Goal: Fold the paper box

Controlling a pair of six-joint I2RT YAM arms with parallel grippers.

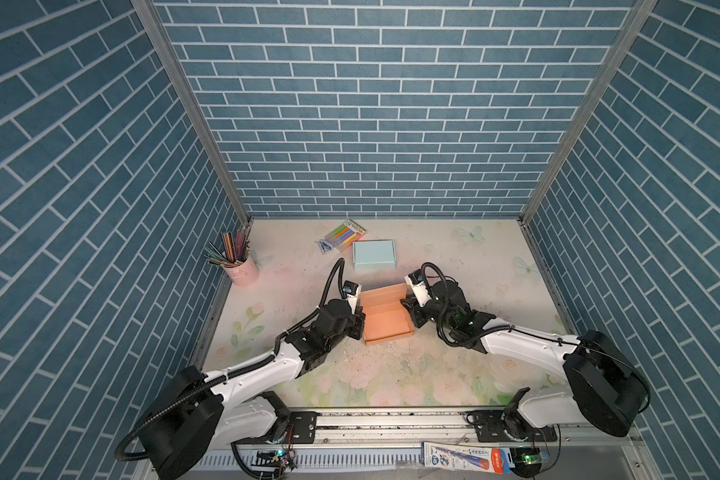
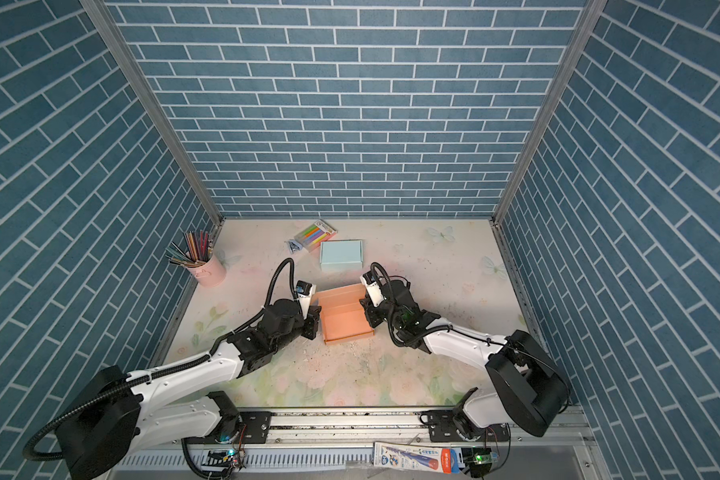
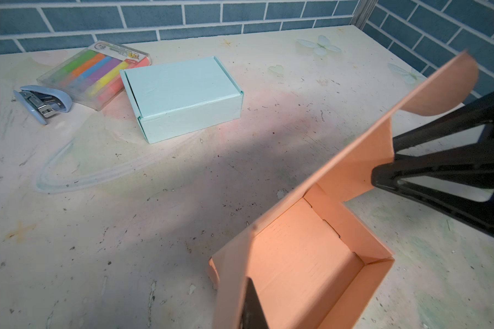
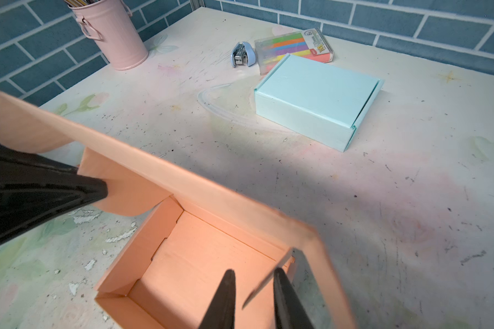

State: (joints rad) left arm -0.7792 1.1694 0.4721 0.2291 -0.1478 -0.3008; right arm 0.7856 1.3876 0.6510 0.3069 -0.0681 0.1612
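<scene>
Left end effector [image 1: 360,322] clamped on paper box [image 1: 387,326] wall — right end effector [image 4: 252,284] slightly spread — box crosswise, mouth up

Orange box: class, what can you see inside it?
The orange box shows only its bare floor and inner walls; no loose item. In the right wrist view the right gripper covers part of the floor, so that patch is unseen.

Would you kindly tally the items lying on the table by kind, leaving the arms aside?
Paper boxes: 2, the orange box and the light blue box
Highlighter case: 1
Stapler: 1
Pink cup of pencils: 1
Total: 5
</scene>
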